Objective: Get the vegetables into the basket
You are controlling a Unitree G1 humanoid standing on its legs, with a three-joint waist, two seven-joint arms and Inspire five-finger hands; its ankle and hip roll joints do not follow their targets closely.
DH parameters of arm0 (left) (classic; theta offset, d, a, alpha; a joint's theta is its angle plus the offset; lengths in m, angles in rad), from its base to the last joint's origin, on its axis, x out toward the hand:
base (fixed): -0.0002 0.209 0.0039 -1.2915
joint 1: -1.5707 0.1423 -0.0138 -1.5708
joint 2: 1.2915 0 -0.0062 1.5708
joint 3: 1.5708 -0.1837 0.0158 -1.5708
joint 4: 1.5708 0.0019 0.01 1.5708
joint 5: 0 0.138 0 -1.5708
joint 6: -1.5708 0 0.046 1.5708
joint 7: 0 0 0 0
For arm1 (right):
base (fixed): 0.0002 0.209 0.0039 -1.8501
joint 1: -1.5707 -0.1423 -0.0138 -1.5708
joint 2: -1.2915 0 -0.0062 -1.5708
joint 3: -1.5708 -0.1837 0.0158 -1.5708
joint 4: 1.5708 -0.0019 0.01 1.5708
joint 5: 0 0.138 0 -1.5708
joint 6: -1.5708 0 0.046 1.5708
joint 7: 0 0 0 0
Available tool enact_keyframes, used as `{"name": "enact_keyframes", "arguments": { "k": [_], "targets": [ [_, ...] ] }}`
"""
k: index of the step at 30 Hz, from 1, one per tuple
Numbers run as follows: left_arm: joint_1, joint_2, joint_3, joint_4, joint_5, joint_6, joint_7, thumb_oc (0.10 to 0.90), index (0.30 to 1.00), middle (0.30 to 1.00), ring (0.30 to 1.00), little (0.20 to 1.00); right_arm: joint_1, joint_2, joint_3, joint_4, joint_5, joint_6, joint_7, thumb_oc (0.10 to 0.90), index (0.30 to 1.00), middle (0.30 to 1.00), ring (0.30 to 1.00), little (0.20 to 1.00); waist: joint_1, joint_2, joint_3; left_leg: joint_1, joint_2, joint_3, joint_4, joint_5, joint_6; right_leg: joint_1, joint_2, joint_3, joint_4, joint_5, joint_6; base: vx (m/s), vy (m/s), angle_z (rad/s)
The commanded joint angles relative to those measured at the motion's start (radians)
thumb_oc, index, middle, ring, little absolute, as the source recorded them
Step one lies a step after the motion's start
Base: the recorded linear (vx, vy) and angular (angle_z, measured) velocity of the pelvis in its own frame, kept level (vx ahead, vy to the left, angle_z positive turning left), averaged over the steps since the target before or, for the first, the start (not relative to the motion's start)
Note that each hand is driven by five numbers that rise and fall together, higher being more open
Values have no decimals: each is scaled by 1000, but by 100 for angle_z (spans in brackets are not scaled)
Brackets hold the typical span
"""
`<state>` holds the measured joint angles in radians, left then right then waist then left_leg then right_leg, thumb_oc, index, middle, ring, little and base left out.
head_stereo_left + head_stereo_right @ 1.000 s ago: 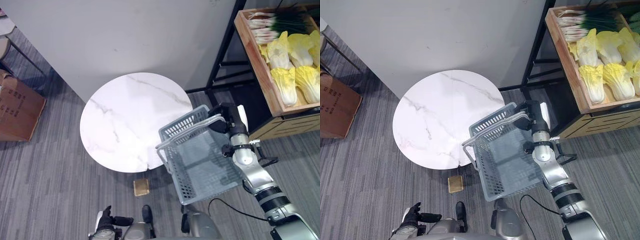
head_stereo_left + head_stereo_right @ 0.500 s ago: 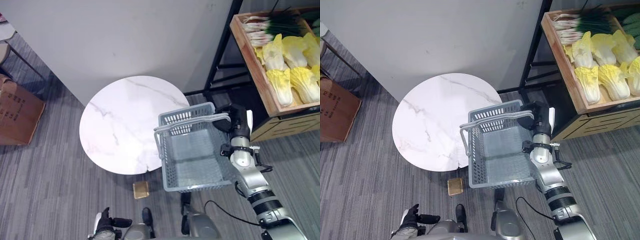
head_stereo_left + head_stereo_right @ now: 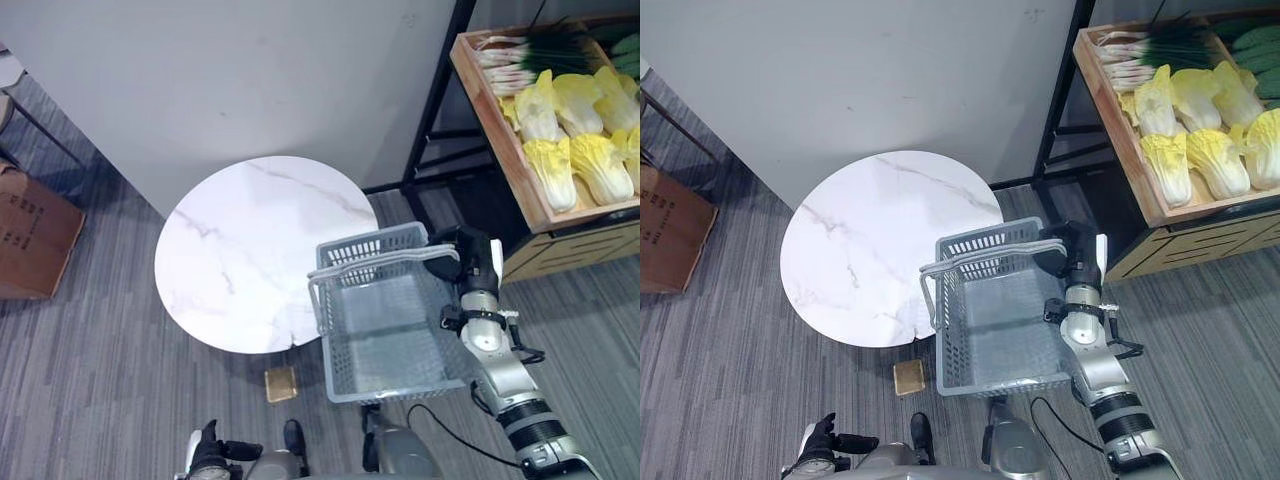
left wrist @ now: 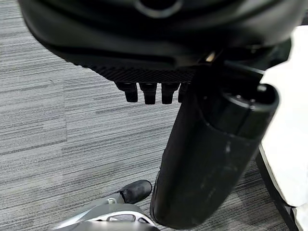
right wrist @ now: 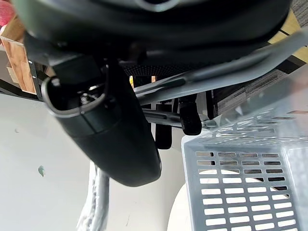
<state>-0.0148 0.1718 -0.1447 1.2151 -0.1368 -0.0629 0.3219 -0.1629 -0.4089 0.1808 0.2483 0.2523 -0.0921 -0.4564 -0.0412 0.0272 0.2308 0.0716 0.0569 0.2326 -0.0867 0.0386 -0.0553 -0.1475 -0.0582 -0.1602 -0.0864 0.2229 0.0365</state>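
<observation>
Task barely started, by the look of it. Round marble table at centre frame. Wooden crate upper right, holding all the vegetables: napa cabbages plus spring onions along its top edge. Grey basket centre-right, empty, carried in the air with one corner over the table's lower-right edge, well apart from the crate. Right hand curled round the basket's handles at its upper right corner. Left hand low at bottom left, idle, fingers relaxed. Still to do: bring basket to crate or set it down, then move every vegetable across.
</observation>
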Motion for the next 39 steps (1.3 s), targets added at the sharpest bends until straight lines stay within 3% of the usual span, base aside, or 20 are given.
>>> {"name": "enact_keyframes", "arguments": {
  "k": [1,5,9,10,12,15,17,20,21,22,25,32,33,34,35,36,37,39],
  "targets": [
    [-27,15,-2,40,4,-19,41,900,1000,1000,1000,1000,-109,-4,-87,-183,5,-177,2,400,300,300,300,300,-2,-65,-6,-40,23,-54,126,-99,-17,63,-164,33,90,-108,167,-61,168,-9],
    [-38,24,-8,30,36,-17,55,900,1000,1000,1000,1000,-66,4,-105,-199,7,-178,9,400,300,300,300,300,-12,-79,4,-32,-5,-41,125,-117,8,34,-189,54,130,-82,196,-28,156,-17],
    [-46,34,-57,11,146,-14,85,900,1000,1000,1000,1000,-31,24,-112,-212,5,-196,-6,400,300,300,300,300,-28,-94,5,-23,-32,-7,89,-108,25,-6,-203,86,118,35,225,-72,148,-17],
    [-48,42,-60,8,153,-14,87,900,1000,1000,1000,1000,-31,28,-106,-222,6,-198,-7,400,300,300,300,300,-29,-94,6,-25,-29,7,81,-104,28,-20,-200,96,119,34,225,-113,113,-45],
    [-52,52,-72,-11,176,-19,93,900,1000,1000,1000,1000,-25,36,-99,-218,9,-211,-12,400,300,300,300,300,-28,-88,12,-28,-16,31,81,-104,33,-24,-198,79,136,-1,225,-135,110,-62],
    [-45,76,-59,-37,176,-21,113,900,1000,1000,1000,1000,-27,36,-75,-216,22,-226,-8,400,300,300,300,300,4,-80,13,-51,11,98,106,-103,41,16,-231,-83,219,-99,198,-164,99,-99],
    [-36,81,-45,-27,176,-19,115,900,1000,1000,1000,1000,-25,37,-68,-213,26,-227,-2,400,300,300,300,300,15,-79,1,-55,22,130,100,-94,40,41,-240,-128,250,-124,190,-82,29,-57],
    [-13,84,-37,-35,178,-17,116,900,1000,1000,1000,1000,-22,32,-62,-216,17,-218,3,400,300,300,300,300,25,-79,-17,-65,34,168,98,-80,36,70,-230,-133,270,-142,192,-64,-18,-47],
    [-11,84,-34,-32,176,-18,116,900,1000,1000,1000,1000,-17,32,-62,-221,17,-216,5,400,300,300,300,300,27,-82,-20,-65,32,174,97,-78,32,87,-221,-134,247,-149,192,32,-108,-78],
    [-2,79,-23,-21,174,-13,107,900,1000,1000,1000,1000,-6,28,-59,-235,11,-218,6,400,300,300,300,300,35,-87,-28,-55,38,205,113,-95,13,129,-211,-179,172,-161,204,40,-98,-98],
    [1,65,-13,3,172,-7,100,900,1000,1000,1000,1000,25,13,-71,-253,10,-214,20,400,300,300,300,300,22,-83,-27,-62,54,217,140,-89,-4,137,-190,-186,144,-180,190,33,-172,-66],
    [3,25,5,21,145,-8,93,900,1000,1000,1000,1000,100,-30,-121,-314,-30,-215,31,400,300,300,300,300,-22,-41,-14,-67,99,220,158,-53,-50,139,-147,-165,110,-215,157,2,-177,-12],
    [2,16,-2,13,146,-11,99,900,1000,1000,1000,1000,135,-45,-147,-339,-64,-223,16,400,300,300,300,300,-43,-22,-3,-71,123,218,181,-40,-70,137,-129,-151,115,-237,138,3,-241,-21],
    [2,15,-3,13,146,-11,100,900,1000,1000,1000,1000,136,-46,-148,-340,-65,-223,16,400,300,300,300,300,-43,-21,-3,-72,124,217,183,-41,-71,137,-128,-151,115,-237,137,10,-319,-14],
    [-1,13,-2,-8,147,-19,112,900,1000,1000,1000,1000,156,-55,-168,-355,-104,-229,-7,400,300,300,300,300,-53,-15,10,-94,159,204,267,-41,-95,152,-108,-137,99,-249,115,-21,-266,-19],
    [-6,12,18,-25,132,-32,144,900,1000,1000,1000,1000,166,-59,-180,-366,-115,-242,-26,400,300,300,300,300,-47,-21,28,-125,165,131,364,-10,-98,157,-85,-112,84,-245,89,-10,-256,-31],
    [-6,7,24,-33,117,-39,159,900,1000,1000,1000,1000,165,-61,-176,-365,-121,-249,-37,400,300,300,300,300,-39,-21,33,-134,140,58,355,0,-95,153,-82,-92,86,-247,88,-12,-109,-56],
    [-4,-1,27,-46,101,-47,191,900,1000,1000,1000,1000,158,-60,-170,-357,-128,-261,-52,400,300,300,300,300,-16,-26,37,-153,69,-86,278,-33,-79,141,-81,-48,98,-251,95,43,-2,-92]
  ]
}}
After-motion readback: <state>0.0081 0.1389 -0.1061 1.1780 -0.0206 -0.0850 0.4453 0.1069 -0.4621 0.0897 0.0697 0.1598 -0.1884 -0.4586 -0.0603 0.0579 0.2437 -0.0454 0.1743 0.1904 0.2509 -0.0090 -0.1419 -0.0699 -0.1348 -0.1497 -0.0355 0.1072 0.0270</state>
